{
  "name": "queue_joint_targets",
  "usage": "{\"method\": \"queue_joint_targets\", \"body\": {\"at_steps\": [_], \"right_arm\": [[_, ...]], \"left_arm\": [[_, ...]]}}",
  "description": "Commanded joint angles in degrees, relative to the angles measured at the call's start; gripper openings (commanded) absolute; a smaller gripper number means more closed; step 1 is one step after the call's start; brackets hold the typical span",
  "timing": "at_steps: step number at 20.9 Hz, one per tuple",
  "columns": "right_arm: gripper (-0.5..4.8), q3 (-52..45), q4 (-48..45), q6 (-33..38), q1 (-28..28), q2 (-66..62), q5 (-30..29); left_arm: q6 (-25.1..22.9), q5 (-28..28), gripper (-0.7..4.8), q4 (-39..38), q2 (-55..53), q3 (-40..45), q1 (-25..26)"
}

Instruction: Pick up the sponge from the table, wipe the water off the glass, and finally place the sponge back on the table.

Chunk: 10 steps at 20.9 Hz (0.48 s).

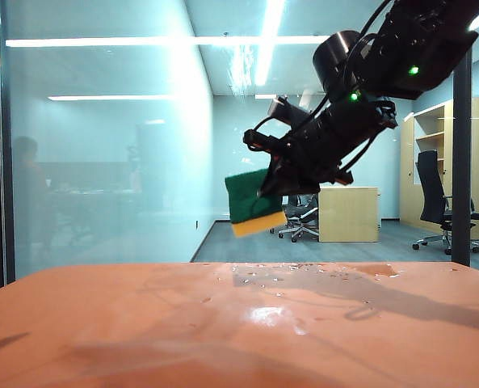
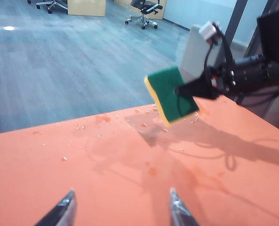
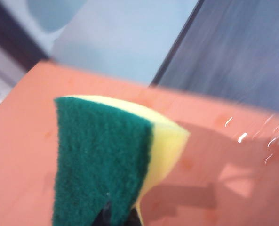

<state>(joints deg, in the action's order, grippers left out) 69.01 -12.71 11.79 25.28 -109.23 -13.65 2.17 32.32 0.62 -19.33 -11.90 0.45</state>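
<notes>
Currently, by item:
Sponge (image 1: 254, 204): off the table (image 1: 142, 323), airborne above its far edge, near the glass (image 1: 102, 162).
Right gripper (image 1: 273, 184): clamped on the sponge's edge, green face outward.
Left gripper (image 2: 120, 209): jaws wide, empty, low over the near edge.
Water (image 2: 78, 126): droplets along the far edge.
Risk: thin edge grip; pressing against glass could likely twist the sponge loose.

You see a sponge (image 1: 254, 204) dark green over yellow, a glossy orange table (image 1: 142, 331), whitish glinting water (image 2: 78, 126), bluish-tinted glass (image 1: 102, 145), a black right gripper (image 1: 265, 187).
</notes>
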Motion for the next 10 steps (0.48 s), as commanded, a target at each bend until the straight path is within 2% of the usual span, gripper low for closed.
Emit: {"method": "queue_joint_targets", "body": {"at_steps": [1, 4, 10], "right_arm": [[-0.09, 1.4, -5.0, -1.6, -0.8, 0.2, 1.2], [-0.09, 2.9, -8.2, -2.0, -2.2, 0.2, 1.5], [-0.09, 7.7, -8.5, -4.6, -4.8, -0.2, 1.1]], "left_arm": [[-0.2, -0.2, 2.51, 0.7, 0.0, -0.2, 0.0], [-0.2, -0.2, 2.51, 0.7, 0.0, -0.2, 0.0], [-0.3, -0.2, 2.51, 0.7, 0.0, -0.2, 0.0]]}}
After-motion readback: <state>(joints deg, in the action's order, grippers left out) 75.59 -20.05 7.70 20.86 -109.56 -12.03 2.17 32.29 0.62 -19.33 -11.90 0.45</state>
